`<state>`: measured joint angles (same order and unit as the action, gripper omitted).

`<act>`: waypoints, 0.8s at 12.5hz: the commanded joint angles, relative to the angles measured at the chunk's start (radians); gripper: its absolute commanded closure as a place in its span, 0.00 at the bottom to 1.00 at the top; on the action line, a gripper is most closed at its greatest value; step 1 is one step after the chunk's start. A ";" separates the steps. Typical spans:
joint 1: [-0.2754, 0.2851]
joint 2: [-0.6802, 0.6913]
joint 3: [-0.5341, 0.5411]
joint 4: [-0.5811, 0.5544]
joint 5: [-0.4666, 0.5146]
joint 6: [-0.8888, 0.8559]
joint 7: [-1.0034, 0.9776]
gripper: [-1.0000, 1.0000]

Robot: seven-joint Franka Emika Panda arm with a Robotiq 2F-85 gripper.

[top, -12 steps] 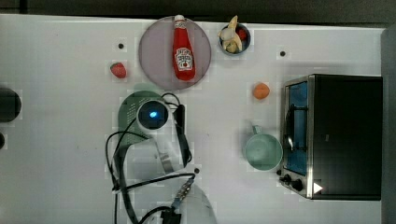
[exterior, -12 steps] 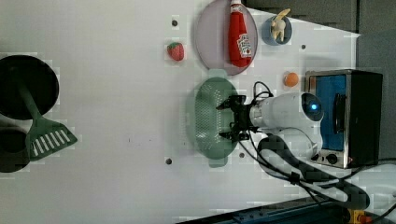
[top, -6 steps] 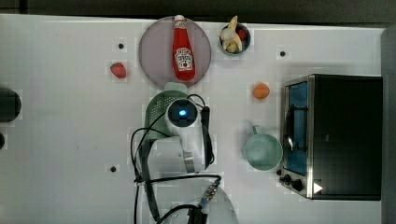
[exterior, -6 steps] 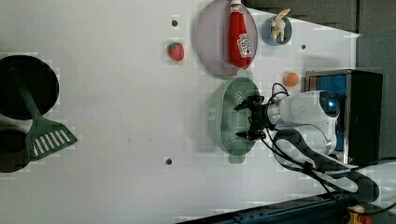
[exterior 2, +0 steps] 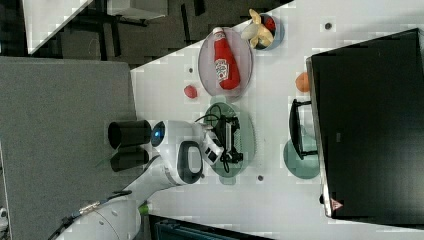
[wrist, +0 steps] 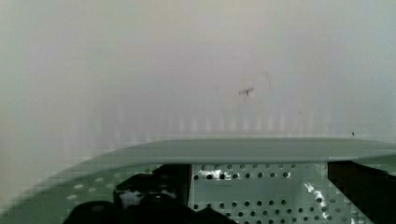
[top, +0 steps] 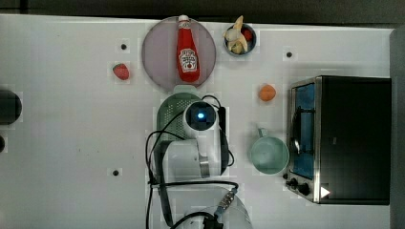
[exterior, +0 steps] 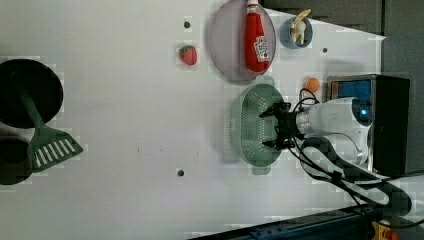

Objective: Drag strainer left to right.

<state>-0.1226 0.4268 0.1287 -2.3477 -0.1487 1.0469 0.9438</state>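
The gripper (exterior: 274,128) sits down inside the strainer (exterior: 250,125), its two fingers spread wide — one dark finger (wrist: 154,193) stands on each side of the perforated floor in the wrist view, and nothing seems clamped between them, though whether a finger presses the bowl's wall is hard to tell. The strainer lies on the white table (top: 71,143), just below the grey plate (top: 160,52) with the ketchup bottle (top: 187,50) in the top view, well apart from the mint-green mug (top: 269,153) and the toaster oven (top: 348,138) on the top view's right — a strawberry (top: 121,71) lies on the top view's left
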 commanded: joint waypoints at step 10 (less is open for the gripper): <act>-0.021 -0.014 -0.171 0.009 -0.018 0.019 -0.224 0.00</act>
<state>-0.1527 0.4285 -0.0381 -2.3457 -0.1710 1.0557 0.8110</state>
